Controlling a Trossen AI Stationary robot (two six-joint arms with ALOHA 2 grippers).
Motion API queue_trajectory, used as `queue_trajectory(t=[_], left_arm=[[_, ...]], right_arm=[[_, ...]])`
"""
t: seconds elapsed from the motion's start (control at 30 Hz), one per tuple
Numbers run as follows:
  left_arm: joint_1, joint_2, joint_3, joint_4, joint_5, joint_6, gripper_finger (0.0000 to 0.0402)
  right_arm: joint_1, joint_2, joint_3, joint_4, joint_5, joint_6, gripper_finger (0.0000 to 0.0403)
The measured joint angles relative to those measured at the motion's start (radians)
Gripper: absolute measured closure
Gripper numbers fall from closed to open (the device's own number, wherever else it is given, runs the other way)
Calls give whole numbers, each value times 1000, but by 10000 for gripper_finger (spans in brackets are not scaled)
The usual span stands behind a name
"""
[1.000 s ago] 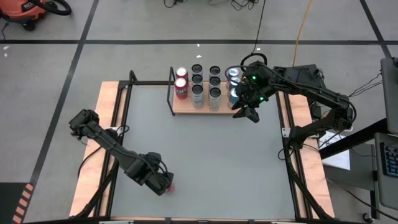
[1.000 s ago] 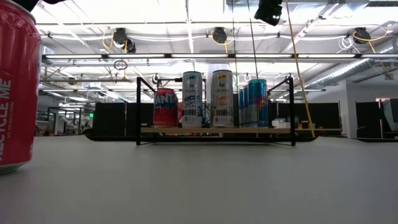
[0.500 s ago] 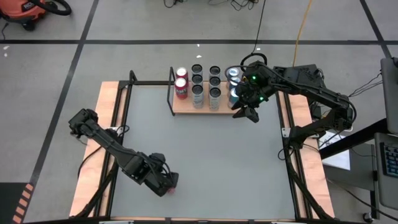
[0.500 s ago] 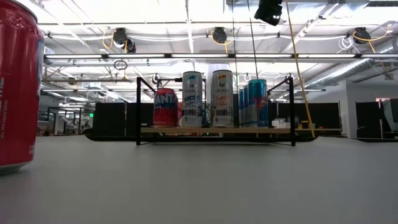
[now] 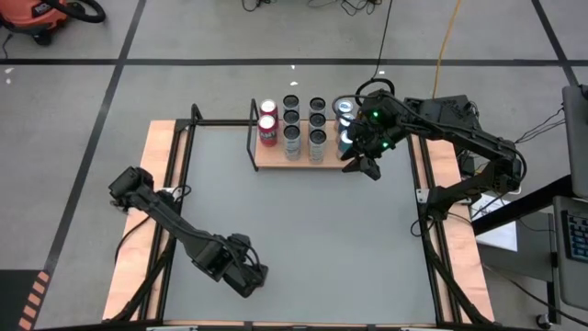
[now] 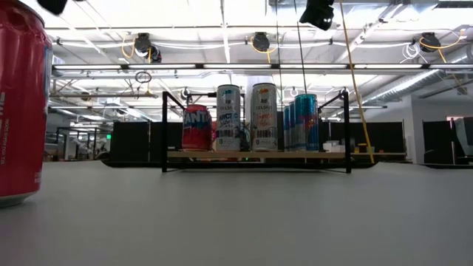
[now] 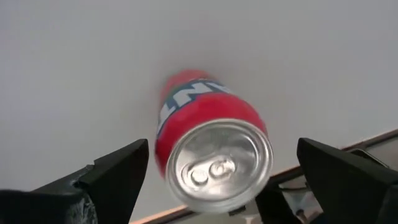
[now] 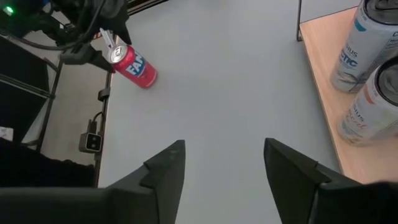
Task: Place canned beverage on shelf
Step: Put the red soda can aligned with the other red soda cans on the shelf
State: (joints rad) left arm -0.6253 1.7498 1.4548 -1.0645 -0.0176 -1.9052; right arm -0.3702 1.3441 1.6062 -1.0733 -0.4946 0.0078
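A red canned beverage [image 7: 211,143] stands upright on its base on the grey tabletop, near the front left; it also shows in the low view [image 6: 18,103] and the right wrist view [image 8: 134,68]. My left gripper [image 5: 250,276] hangs open just above it, pointing down, one finger to either side of the can's silver top [image 7: 219,165]. It hides the can in the high view. The shelf [image 5: 303,159] at the far side carries several cans. My right gripper [image 5: 362,166] waits open and raised at the shelf's right end.
On the shelf board [image 6: 259,156] stand red cans [image 5: 267,124], silver cans [image 5: 292,129] and blue cans [image 6: 303,122] between black rod frames. A black rod [image 5: 220,122] runs left from the shelf. Bare grey tabletop [image 5: 312,230] lies between the shelf and the red can.
My left gripper has moved toward the table's right edge and a little down, tipping steeper, until it stands over the red can and covers it in the high view. The can has stayed in place.
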Motion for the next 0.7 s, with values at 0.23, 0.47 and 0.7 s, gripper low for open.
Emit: queue_trajectory(t=[0.23,0.47,0.7], left_arm=[[2,20,0,21,5,0,7],[2,56,0,68,17,0,38],[2,72,0,100,24,0,60]], right_arm=[[0,16,0,0,0,0,216],[5,48,0,0,-2,14,216],[17,50,0,0,-3,7,216]])
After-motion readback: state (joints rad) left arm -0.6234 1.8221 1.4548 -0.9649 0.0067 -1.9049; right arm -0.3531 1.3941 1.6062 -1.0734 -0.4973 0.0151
